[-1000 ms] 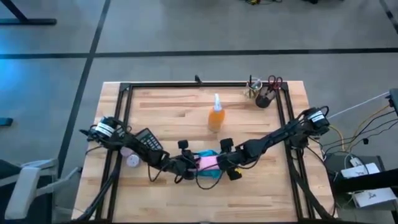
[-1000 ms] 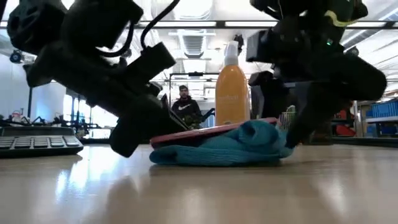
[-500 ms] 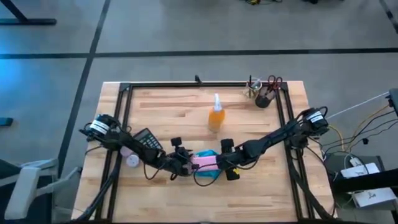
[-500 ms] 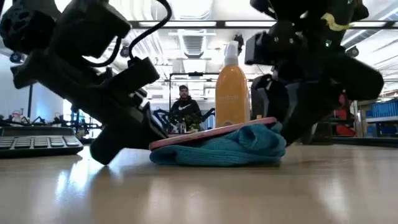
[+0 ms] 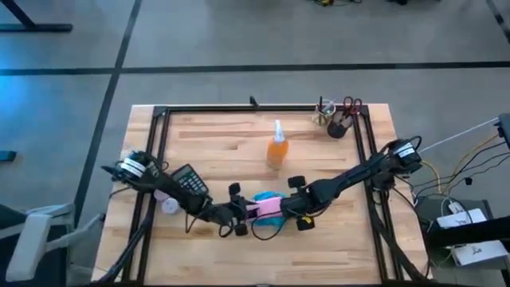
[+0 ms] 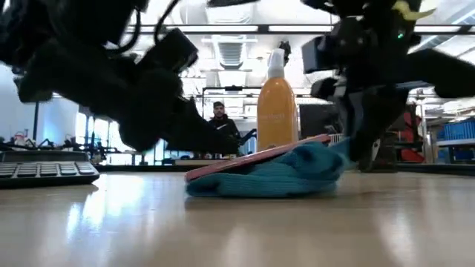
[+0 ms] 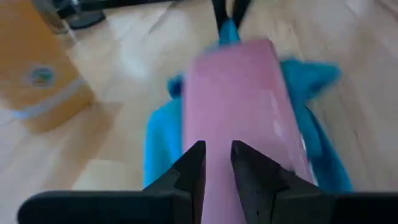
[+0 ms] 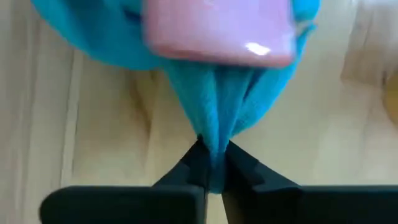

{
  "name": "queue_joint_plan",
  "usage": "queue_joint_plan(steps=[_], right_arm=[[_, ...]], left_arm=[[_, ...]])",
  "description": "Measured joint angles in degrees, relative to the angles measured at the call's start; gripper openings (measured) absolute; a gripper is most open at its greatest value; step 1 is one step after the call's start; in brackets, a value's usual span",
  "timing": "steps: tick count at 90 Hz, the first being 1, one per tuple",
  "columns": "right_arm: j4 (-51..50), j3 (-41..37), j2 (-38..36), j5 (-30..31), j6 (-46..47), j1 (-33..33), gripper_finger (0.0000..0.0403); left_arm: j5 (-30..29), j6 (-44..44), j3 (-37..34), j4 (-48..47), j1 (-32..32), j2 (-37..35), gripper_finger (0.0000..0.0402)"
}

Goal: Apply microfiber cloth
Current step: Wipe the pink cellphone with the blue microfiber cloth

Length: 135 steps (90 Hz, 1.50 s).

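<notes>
1. Here a pale wooden table (image 5: 223,151) is seen, with a person (image 6: 220,126) in the room behind.
2. A dark cup (image 5: 338,126) is filled with scissors (image 5: 351,104).
3. An orange spray bottle (image 5: 276,149) is stood beyond the microfiber cloth (image 6: 282,176), bunched mid-table under a pink phone (image 7: 242,112).
4. The cloth's edge is pinched by the right hand (image 8: 211,163); the phone's end is under the open left hand (image 7: 216,163).

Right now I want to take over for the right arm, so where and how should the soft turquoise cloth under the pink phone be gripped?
Pinch the soft turquoise cloth at the gathered fold sticking out past the flat pink phone, coming low from the right side. The right hand is shut on that ridge, which is free of the phone's weight.
</notes>
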Motion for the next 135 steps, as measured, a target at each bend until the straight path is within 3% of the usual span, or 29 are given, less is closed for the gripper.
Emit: queue_joint_plan(steps=[24, 46, 66, 87, 108, 122, 135], right_arm=[[-2.5, 5.2, -0.7, -2.5, -1.6, 2.4, 0.0001], [17.9, 1.8, 0.1, -3.6, -6.6, 1.9, 0.0000], [37.6, -6.8, 3.4, -2.7, -4.4, -0.3, 0.0000], [59.5, -15.4, 6.6, 7.4, -0.3, -0.5, 0.0000], [59.3, -20.8, 6.3, 22.7, 10.4, -0.1, 0.0000], [63.2, -21.0, 6.9, 22.7, 11.9, 0.1, 0.0000], [69.7, -21.1, 7.4, 18.2, 6.6, 0.5, 0.0000]], left_arm=[[-0.6, 0.3, 2.3, 0.3, 0.7, 4.2, 0.0061], [-0.7, 2.6, 1.9, -3.4, 0.8, 0.7, 0.0059], [-0.7, 2.6, 1.8, -7.2, 0.8, -1.0, 0.0059], [-0.3, 1.8, 1.8, -7.3, 0.7, -1.1, 0.0059], [-0.6, 0.7, 1.9, -7.1, 0.8, -1.2, 0.0059], [-0.4, 0.1, 1.9, -7.2, 0.8, -1.2, 0.0059], [-0.2, -1.2, 1.8, -7.6, 1.0, -1.2, 0.0059]])
